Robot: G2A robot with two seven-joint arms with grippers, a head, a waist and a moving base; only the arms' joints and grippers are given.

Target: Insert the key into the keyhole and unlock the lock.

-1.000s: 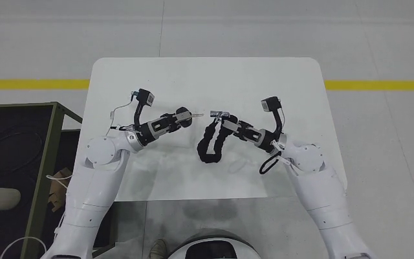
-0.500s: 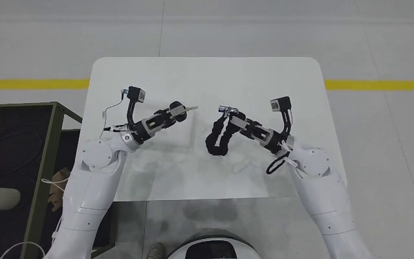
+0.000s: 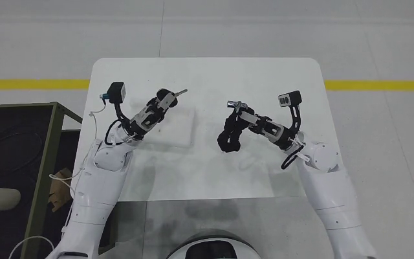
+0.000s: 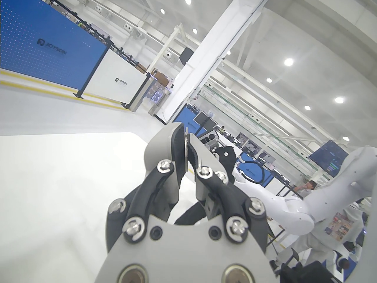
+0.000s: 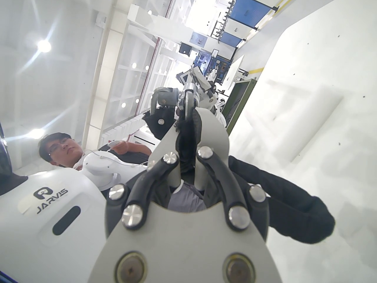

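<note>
My left gripper (image 3: 169, 98) hovers over the table's left half, shut on a thin metal key (image 3: 182, 92) whose blade points toward the other arm. The left wrist view shows the key (image 4: 186, 148) edge-on, pinched between the pads. Over the right half, my right gripper (image 3: 240, 114) is shut on a black cable lock (image 3: 228, 137). Its silver lock head (image 3: 233, 103) faces the key, and the black loop hangs down toward the table. In the right wrist view the lock head (image 5: 188, 98) sticks out past the fingertips (image 5: 206, 119). A wide gap separates key and lock head.
The white table (image 3: 259, 168) carries a flat white pad (image 3: 184, 126) between and below the grippers. A dark cart (image 3: 32, 142) stands off the table's left edge. A person (image 5: 59, 148) is in the background.
Both arms have drawn apart. The left gripper carried the key left and toward the far side; the right gripper carried the lock to the right, so the gap between key and lock head has widened.
</note>
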